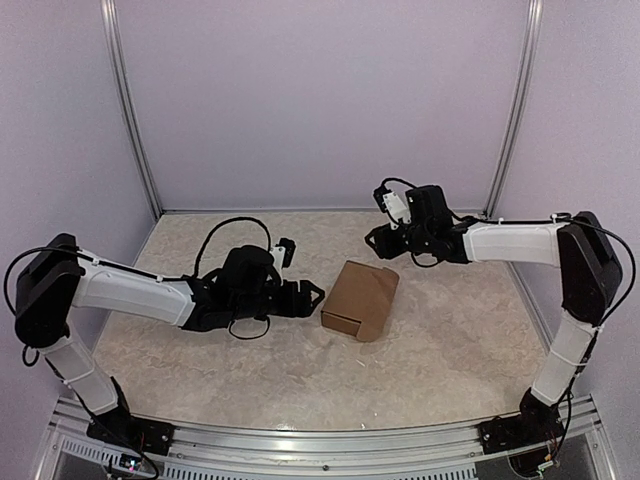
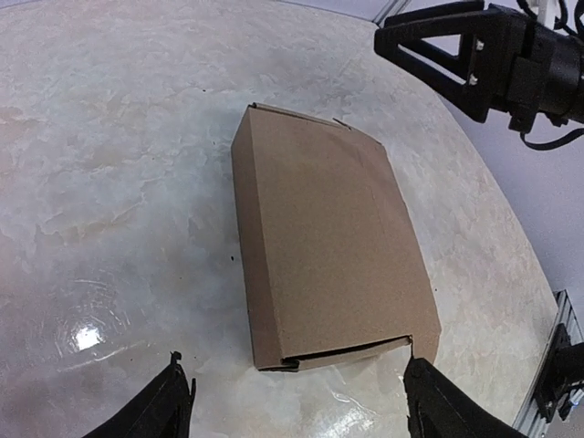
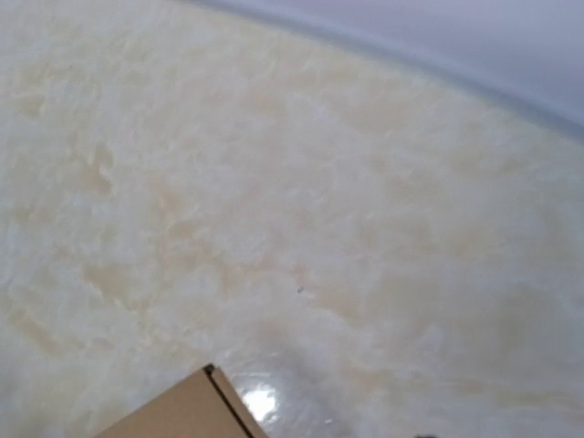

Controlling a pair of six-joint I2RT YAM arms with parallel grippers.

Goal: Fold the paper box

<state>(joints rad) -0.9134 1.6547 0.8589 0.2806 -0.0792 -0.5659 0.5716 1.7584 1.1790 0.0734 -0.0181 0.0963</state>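
Observation:
The paper box point(image 1: 361, 298) is a closed brown cardboard mailer lying flat in the middle of the table. In the left wrist view the paper box point(image 2: 324, 237) fills the centre, with a thin gap under its lid at the near end. My left gripper point(image 1: 302, 272) hovers just left of it and is open, holding nothing. Its fingertips point(image 2: 175, 383) stand wide on either side of the box's near end without touching it. My right gripper point(image 1: 379, 240) hovers off the box's far right corner, open and empty. Only a corner of the paper box point(image 3: 187, 411) shows in the right wrist view.
The marble-patterned table top point(image 1: 250, 370) lies inside pale walls with metal corner posts point(image 1: 130, 110). An aluminium rail point(image 1: 320, 440) carrying both arm bases runs along the near edge. The right arm's gripper point(image 2: 456, 55) reaches into the left wrist view at the top right.

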